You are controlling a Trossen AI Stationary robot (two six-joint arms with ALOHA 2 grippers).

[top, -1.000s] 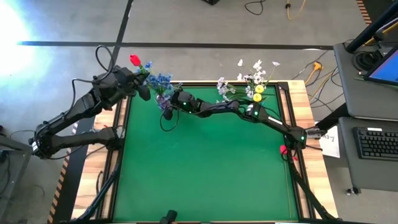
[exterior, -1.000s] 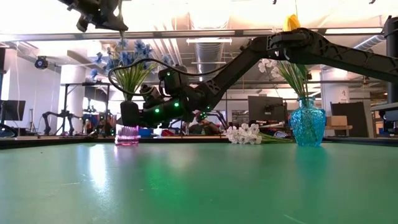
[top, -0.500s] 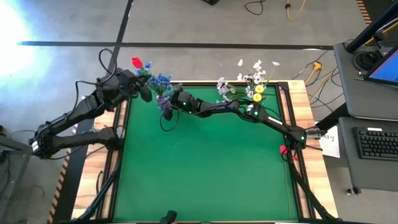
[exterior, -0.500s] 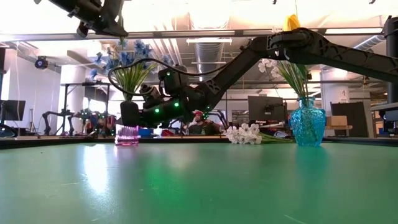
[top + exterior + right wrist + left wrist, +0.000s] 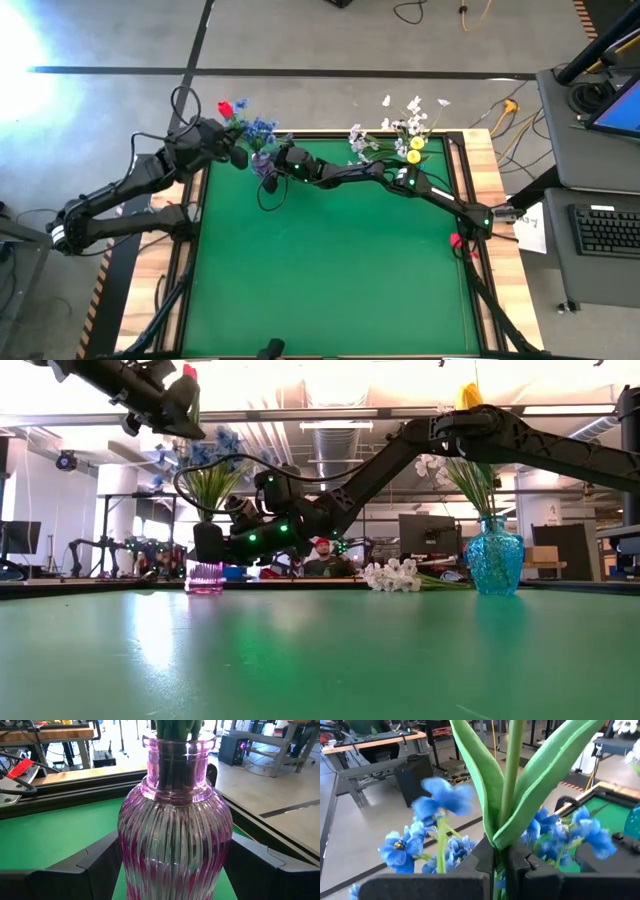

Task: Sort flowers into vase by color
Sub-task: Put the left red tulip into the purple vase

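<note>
Left gripper (image 5: 501,865), clamped on the green stem of a red tulip (image 5: 226,108), now lowered slightly in the upper left of the high view over the past second, closer to the blue flowers (image 5: 260,130). Red bloom now just beside the blue cluster, above the pink vase (image 5: 175,820). Right gripper (image 5: 268,166), fingers spread on either side of that vase at the surface (image 5: 330,270) top edge, apparently steadying it; contact not clear. Probably a red stem being carried toward a vase already holding blue, so a colour mismatch if dropped there. Further right, the blue vase (image 5: 494,557) with white and yellow flowers (image 5: 412,128); loose white blossoms (image 5: 397,575) lying beside it.
</note>
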